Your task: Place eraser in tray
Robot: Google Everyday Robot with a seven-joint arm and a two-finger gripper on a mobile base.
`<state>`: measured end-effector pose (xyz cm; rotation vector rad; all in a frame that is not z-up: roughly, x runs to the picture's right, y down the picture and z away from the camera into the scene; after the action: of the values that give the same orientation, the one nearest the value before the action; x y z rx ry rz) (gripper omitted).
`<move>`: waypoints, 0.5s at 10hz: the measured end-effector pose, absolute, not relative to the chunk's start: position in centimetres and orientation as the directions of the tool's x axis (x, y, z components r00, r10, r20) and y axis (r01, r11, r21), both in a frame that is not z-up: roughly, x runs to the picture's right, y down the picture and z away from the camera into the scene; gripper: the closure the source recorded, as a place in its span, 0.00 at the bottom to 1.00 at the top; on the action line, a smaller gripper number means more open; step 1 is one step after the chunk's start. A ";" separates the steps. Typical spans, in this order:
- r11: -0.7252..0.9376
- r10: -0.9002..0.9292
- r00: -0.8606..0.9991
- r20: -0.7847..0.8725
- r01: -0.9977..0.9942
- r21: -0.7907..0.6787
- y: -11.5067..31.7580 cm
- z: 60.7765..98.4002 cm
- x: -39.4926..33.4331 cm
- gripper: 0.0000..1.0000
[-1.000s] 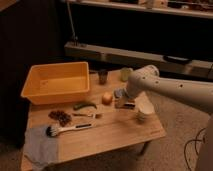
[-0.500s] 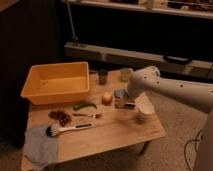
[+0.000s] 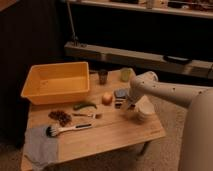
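Note:
The yellow-orange tray (image 3: 57,95) sits on the back left of the wooden table. The eraser (image 3: 119,104), a small dark block, lies right of the middle, just in front of a flat blue-grey pad (image 3: 121,93). My gripper (image 3: 125,104) hangs from the white arm that reaches in from the right. It is low over the table at the eraser's right side and partly covers it. Whether it touches the eraser cannot be made out.
An onion (image 3: 107,98) lies left of the eraser. A dark cup (image 3: 103,76) and a pale green cup (image 3: 125,74) stand at the back. A green pepper (image 3: 84,105), a brush (image 3: 67,129), a grey cloth (image 3: 39,146) and a white bowl (image 3: 145,111) also share the table.

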<state>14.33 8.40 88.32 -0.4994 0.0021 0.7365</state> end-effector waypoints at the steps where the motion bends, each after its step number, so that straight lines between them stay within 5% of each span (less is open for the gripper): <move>1: 0.639 0.638 0.750 -0.172 -0.641 -0.426 8.3 88.5 15.0 0.35; 5: 0.671 0.629 0.767 -0.124 -0.617 -0.412 7.1 89.0 15.5 0.35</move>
<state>15.50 7.12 89.04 -0.4528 -0.0294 0.7018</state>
